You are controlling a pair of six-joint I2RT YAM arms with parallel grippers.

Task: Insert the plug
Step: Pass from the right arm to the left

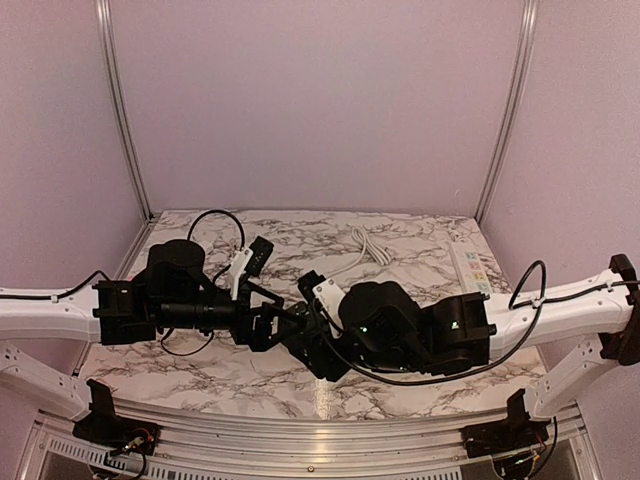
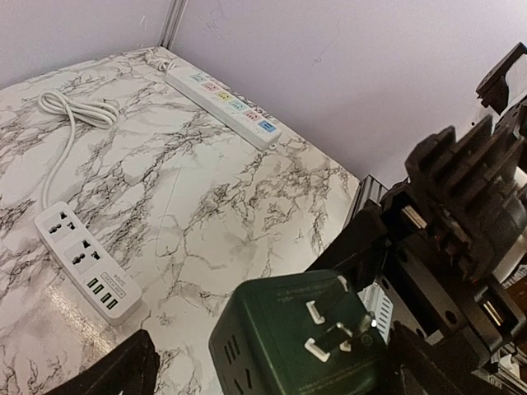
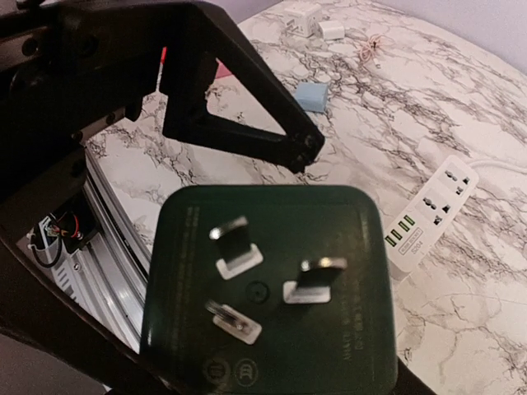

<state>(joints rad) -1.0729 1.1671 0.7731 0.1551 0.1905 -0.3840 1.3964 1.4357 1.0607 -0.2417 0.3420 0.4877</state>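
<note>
A dark green cube plug [image 3: 268,288] hangs above the table with its three prongs [image 3: 313,276] facing the right wrist camera. My right gripper [image 3: 263,362] is shut on it, its fingers mostly hidden behind the cube. In the left wrist view the plug [image 2: 296,337] sits between the wide-apart fingers of my open left gripper [image 2: 268,370], which do not touch it. A small white power strip [image 2: 82,263] with two sockets lies on the marble. In the top view both grippers meet at the table's middle [image 1: 290,325], with the plug hidden among them.
A long white power strip [image 2: 222,103] with coloured switches lies along the far right edge. The small strip's coiled white cord [image 2: 74,111] lies beyond it. White adapters [image 3: 305,16], a blue pad [image 3: 311,95] and a reddish cable [image 1: 215,220] lie on the left side.
</note>
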